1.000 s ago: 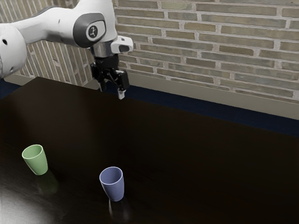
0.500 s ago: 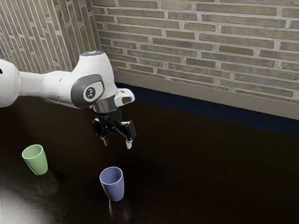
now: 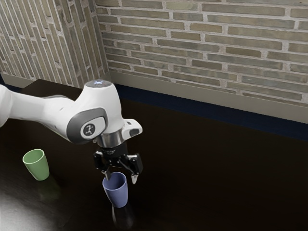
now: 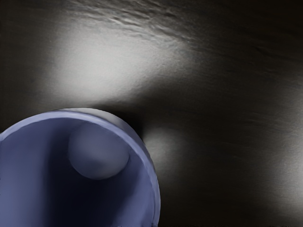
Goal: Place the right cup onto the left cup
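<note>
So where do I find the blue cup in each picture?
Exterior view: upright on the table, right below the gripper; the blue cup is nearer the exterior view's right than the green cup.
Wrist view: large and close under the hand, seen down into its mouth.
Shared landmark: the dark, shiny tabletop.

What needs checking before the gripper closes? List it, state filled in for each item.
1. Gripper open: ok, its fingertips stand apart.
2. Blue cup upright: ok.
3. Blue cup empty: ok as far as the wrist view shows; part of its inside is out of the picture.
4. Blue cup's wall between the fingertips: cannot tell; one tip looks to be at the mouth, the other outside it, but depth is unclear.
5. Green cup upright, mouth uncovered: ok.
6. Cups stacked: not ok, they stand apart.
</note>
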Robot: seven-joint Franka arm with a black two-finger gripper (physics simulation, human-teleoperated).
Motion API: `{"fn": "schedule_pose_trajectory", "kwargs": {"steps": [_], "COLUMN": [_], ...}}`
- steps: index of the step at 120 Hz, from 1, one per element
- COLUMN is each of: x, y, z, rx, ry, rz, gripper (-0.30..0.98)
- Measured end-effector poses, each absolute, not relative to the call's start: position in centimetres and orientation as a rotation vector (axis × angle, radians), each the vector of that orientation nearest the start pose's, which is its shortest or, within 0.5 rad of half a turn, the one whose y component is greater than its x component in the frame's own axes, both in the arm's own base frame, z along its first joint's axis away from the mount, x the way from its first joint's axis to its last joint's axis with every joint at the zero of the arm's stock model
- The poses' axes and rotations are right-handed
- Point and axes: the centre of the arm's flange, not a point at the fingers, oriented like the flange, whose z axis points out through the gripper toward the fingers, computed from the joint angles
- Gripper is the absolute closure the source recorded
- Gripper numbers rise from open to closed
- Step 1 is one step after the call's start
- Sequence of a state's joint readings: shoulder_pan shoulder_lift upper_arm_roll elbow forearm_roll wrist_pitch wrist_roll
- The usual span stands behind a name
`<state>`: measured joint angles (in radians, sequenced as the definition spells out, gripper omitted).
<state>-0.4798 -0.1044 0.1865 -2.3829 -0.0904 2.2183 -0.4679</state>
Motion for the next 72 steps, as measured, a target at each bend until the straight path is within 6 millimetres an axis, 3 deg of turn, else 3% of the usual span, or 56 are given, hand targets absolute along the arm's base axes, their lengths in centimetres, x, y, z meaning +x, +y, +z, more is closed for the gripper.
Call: {"fn": "schedule_pose_trajectory", "kwargs": {"steps": [23, 72], "x": [45.0, 46.0], "y": [-14.0, -14.2], "z": [34.7, 31.8], "rx": [-3.165, -3.13], "ry": [-0.498, -0.658], "rz": [0.183, 0.147], "gripper": [0.02, 0.06]}}
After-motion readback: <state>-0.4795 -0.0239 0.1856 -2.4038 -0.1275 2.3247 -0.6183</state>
